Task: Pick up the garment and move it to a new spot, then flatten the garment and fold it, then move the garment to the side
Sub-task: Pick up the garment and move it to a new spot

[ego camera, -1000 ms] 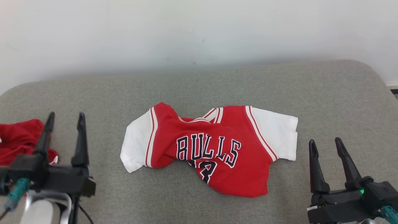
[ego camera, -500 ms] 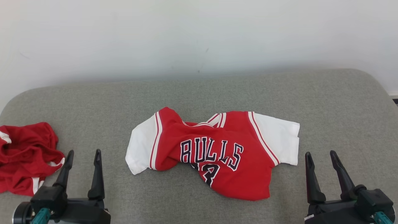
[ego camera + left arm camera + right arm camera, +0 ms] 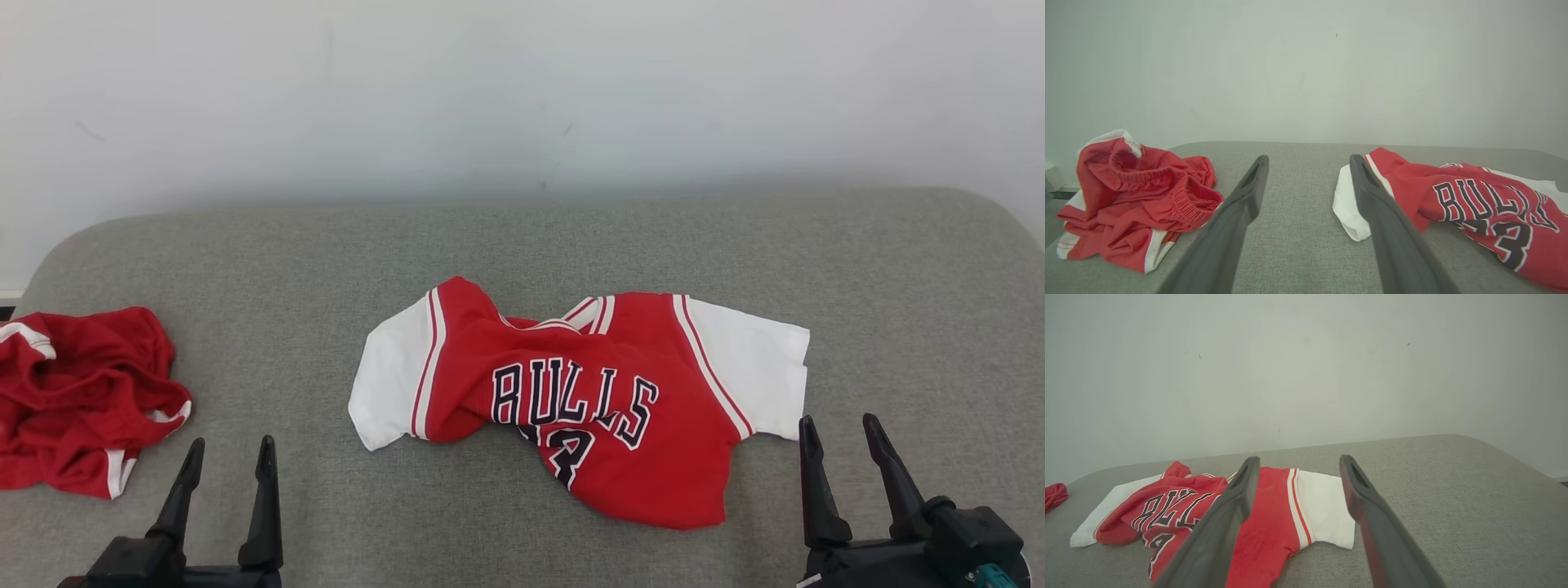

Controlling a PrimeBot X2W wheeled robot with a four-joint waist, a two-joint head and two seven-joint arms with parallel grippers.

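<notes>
- The crumpled red shorts with white trim [image 3: 82,400] lie at the far left of the grey fabric cushion [image 3: 522,245], no longer partly hidden by the arm.
- The left gripper [image 3: 231,447] has drawn back from them, fingers spread and empty.
- The red-and-white "BULLS" jersey [image 3: 588,400] stays rumpled mid-cushion, so I judge the pick-up has not begun.
- The right gripper [image 3: 840,423] waits near the jersey's white sleeve, fingers apart, holding nothing.

Ahead of left fingers [image 3: 264,506]: bare grey cushion [image 3: 269,269], a clear lane between red shorts [image 3: 77,400] heaped off their outer side and jersey [image 3: 588,408] on their inner side. Ahead of right fingers [image 3: 813,490]: jersey's white sleeve [image 3: 759,367] just inward; outer side open cushion. Both pairs stand apart from the cloth. Wall [image 3: 522,98] closes the far edge.
</notes>
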